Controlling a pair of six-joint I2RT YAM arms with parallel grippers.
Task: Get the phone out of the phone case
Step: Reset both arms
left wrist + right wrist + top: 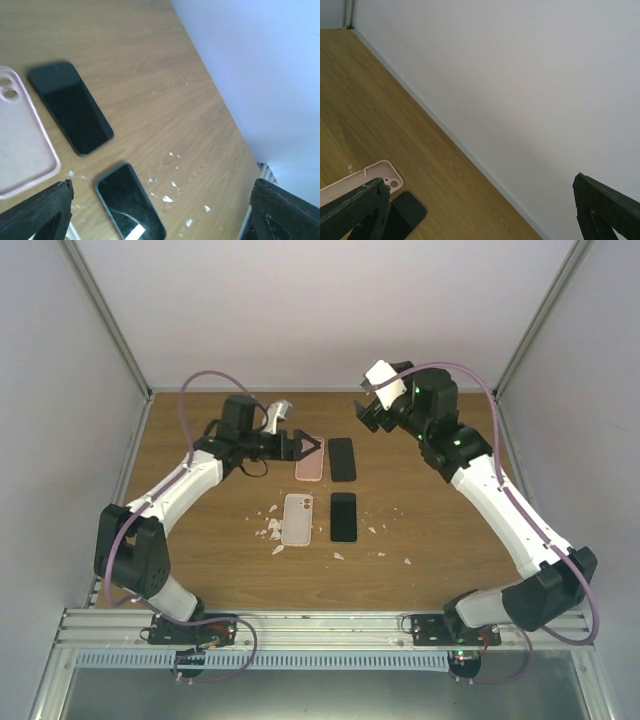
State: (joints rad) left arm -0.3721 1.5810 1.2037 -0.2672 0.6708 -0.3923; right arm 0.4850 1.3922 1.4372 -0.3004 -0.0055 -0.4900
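Two black phones lie screen up mid-table: a far one [342,458] and a near one [344,516]. A pink case [310,458] lies left of the far phone and a pale case [297,519] left of the near phone. My left gripper [306,447] is open and empty, hovering at the pink case's left edge. In the left wrist view, the pink case [20,145], far phone [70,107] and the near phone [131,202] with a dark greenish rim show ahead of the gripper [160,220]. My right gripper [365,416] is open and empty, raised behind the far phone.
White flecks [270,528] lie scattered around the near case and phone. Pale walls enclose the wooden table [450,530] at back and sides. The right wrist view shows the back wall, the pink case's corner [370,180] and a phone end [406,214].
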